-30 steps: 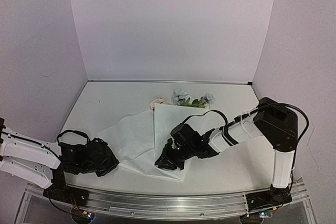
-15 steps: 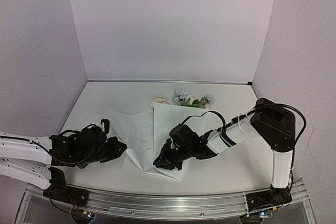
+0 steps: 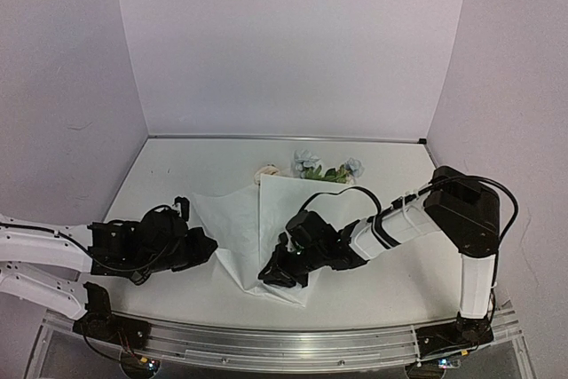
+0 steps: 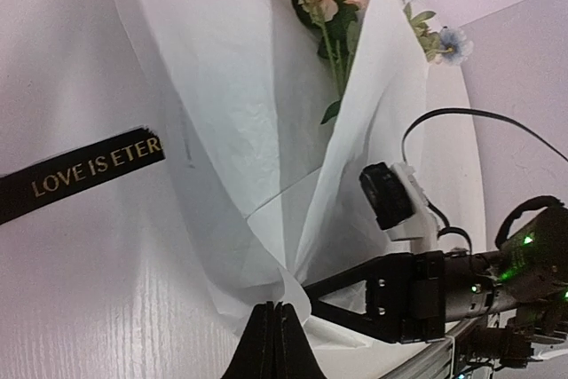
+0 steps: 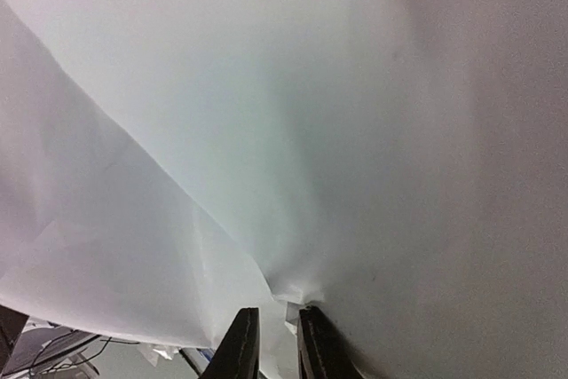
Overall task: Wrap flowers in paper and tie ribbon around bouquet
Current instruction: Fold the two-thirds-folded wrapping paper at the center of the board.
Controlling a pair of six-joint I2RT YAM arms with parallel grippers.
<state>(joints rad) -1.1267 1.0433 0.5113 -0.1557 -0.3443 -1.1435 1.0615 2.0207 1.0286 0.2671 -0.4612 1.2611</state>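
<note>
Top external view: the paper (image 3: 238,219) lies loosely folded at the centre of the desk (image 3: 177,175), with the flowers (image 3: 324,170) showing blooms past its 12 o'clock edge. Right fingers (image 5: 240,343) pinch a crumpled fold at the paper's 6 o'clock end. Left fingers (image 4: 259,352) are clenched together at the paper's edge; whether paper is caught between them cannot be told. In the left wrist view the ribbon (image 4: 80,175) lies flat at the paper's 9 o'clock side

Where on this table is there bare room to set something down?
Bare table at the back left, bordered by the walls and the paper; another patch near right, between the right arm and the front rail. Crowded: the middle, with paper, flowers, left pincer and right pincer; the ribbon lies beside the paper.
</note>
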